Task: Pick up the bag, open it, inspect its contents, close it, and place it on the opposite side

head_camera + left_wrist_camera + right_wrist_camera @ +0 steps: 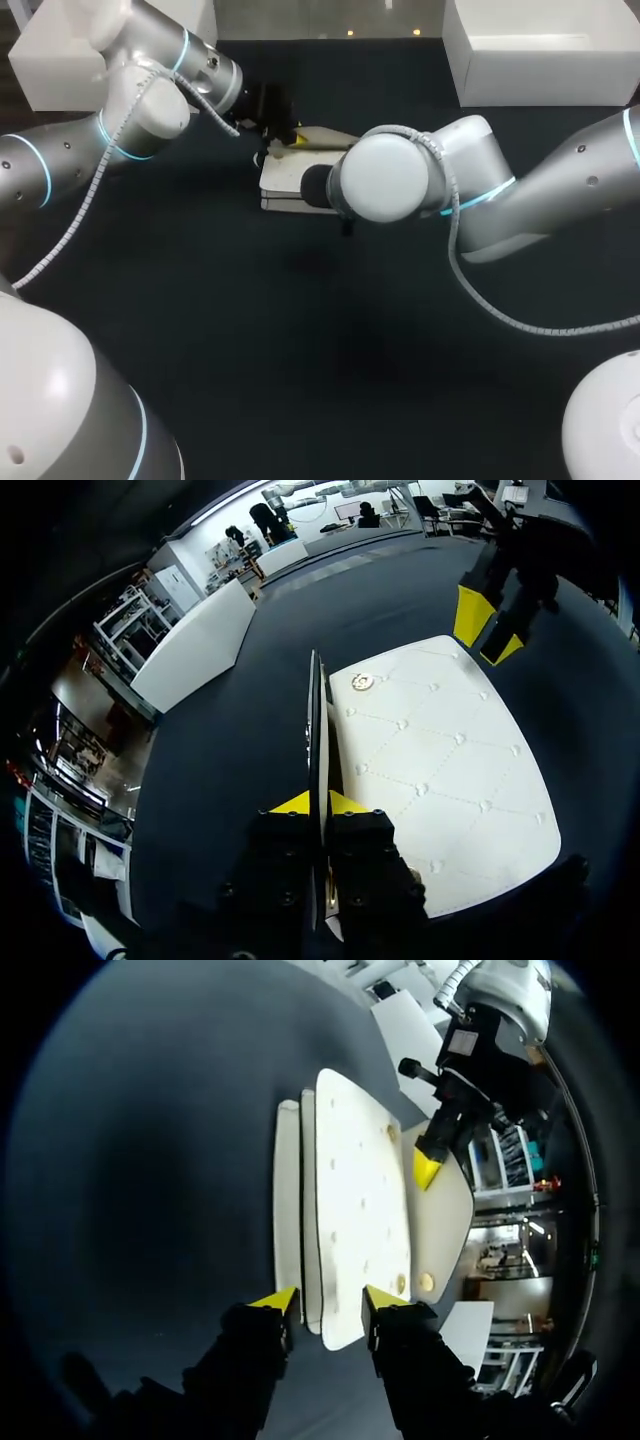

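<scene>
Bag [283,182] half hidden under right arm [400,180], white box [540,50] beyond

- Head view: right arm [390,180] covers the right part of the bag [283,182] and all of the right gripper [322,1300].
- Bag's inside and contents: hidden in every view.

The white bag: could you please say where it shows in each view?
Head view: white bag, upper middle.
Left wrist view: bag beside left claw, flap pinched.
Right wrist view: bag ahead of right claw.
Landmark: left claw on the flap.
</scene>
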Available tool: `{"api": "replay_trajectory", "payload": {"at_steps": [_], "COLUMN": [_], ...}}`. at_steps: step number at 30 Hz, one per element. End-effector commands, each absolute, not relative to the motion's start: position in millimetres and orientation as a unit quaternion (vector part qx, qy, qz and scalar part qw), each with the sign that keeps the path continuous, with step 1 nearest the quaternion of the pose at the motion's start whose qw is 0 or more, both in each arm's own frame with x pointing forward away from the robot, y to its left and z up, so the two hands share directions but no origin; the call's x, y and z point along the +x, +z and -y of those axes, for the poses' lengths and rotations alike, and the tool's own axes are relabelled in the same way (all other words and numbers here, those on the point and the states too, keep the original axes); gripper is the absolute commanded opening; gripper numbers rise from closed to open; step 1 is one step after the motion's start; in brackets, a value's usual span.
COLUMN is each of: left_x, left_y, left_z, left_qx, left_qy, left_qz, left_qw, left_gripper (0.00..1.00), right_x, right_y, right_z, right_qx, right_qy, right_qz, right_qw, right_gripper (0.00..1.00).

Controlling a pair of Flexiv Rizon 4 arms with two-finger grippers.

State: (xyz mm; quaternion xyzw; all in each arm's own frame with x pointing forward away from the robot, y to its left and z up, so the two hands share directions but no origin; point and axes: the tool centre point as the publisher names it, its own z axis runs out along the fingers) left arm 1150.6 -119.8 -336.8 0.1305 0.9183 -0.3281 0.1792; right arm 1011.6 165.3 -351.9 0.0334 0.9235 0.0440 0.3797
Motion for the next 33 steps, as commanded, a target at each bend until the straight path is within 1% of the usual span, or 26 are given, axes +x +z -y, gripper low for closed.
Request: {"api": "replay_trajectory", "payload": {"at_steps": [1, 2, 6, 8, 13, 17, 18, 20, 25, 29, 31, 32, 33], "left_x": [1151.7, 1151.6, 1151.4, 1151.4, 1151.4, 1150.9, 1150.7, 1150.5, 1149.0, 1148.0, 1146.9, 1146.5, 1146.0], "left_y": [-337.8, -337.9, -337.9, -337.9, -338.3, -339.2, -339.3, -339.6, -340.1, -340.6, -340.6, -340.6, -340.6], "left_z": [120.8, 120.9, 121.2, 121.3, 121.4, 121.8, 121.9, 122.1, 122.4, 122.7, 123.0, 123.1, 123.2], "left_qx": [0.131, 0.131, 0.132, 0.132, 0.134, 0.135, 0.136, 0.137, 0.140, 0.142, 0.145, 0.146, 0.148], "left_qy": [-0.329, -0.330, -0.330, -0.330, -0.329, -0.329, -0.329, -0.329, -0.329, -0.329, -0.329, -0.329, -0.329], "left_qz": [-0.919, -0.919, -0.919, -0.919, -0.919, -0.919, -0.919, -0.919, -0.919, -0.919, -0.919, -0.918, -0.918], "left_qw": [0.175, 0.174, 0.172, 0.171, 0.169, 0.168, 0.168, 0.167, 0.166, 0.165, 0.165, 0.165, 0.164], "left_gripper": [0.00, 0.00, 0.00, 0.00, 0.00, 0.00, 0.00, 0.00, 0.00, 0.00, 0.00, 0.00, 0.00], "right_x": [1018.6, 1019.9, 1022.4, 1023.0, 1023.9, 1024.1, 1024.0, 1023.9, 1024.6, 1025.5, 1026.1, 1026.4, 1026.8], "right_y": [-359.7, -360.6, -364.4, -365.9, -368.4, -369.3, -368.8, -368.3, -368.2, -368.6, -368.9, -369.1, -369.3], "right_z": [-173.0, -173.7, -175.2, -174.7, -172.7, -170.9, -170.2, -169.8, -167.3, -166.8, -166.8, -166.7, -166.5], "right_qx": [0.029, 0.026, 0.023, 0.023, 0.024, 0.028, 0.030, 0.031, 0.036, 0.038, 0.039, 0.039, 0.040], "right_qy": [0.035, 0.030, 0.018, 0.013, 0.008, 0.007, 0.009, 0.009, 0.011, 0.013, 0.014, 0.014, 0.014], "right_qz": [-0.922, -0.921, -0.923, -0.923, -0.924, -0.924, -0.923, -0.923, -0.922, -0.921, -0.921, -0.921, -0.921], "right_qw": [0.385, 0.386, 0.384, 0.383, 0.382, 0.382, 0.383, 0.384, 0.386, 0.386, 0.386, 0.386, 0.386], "right_gripper": [0.37, 0.36, 0.27, 0.26, 0.26, 0.23, 0.20, 0.19, 0.20, 0.18, 0.15, 0.11, 0.04]}}
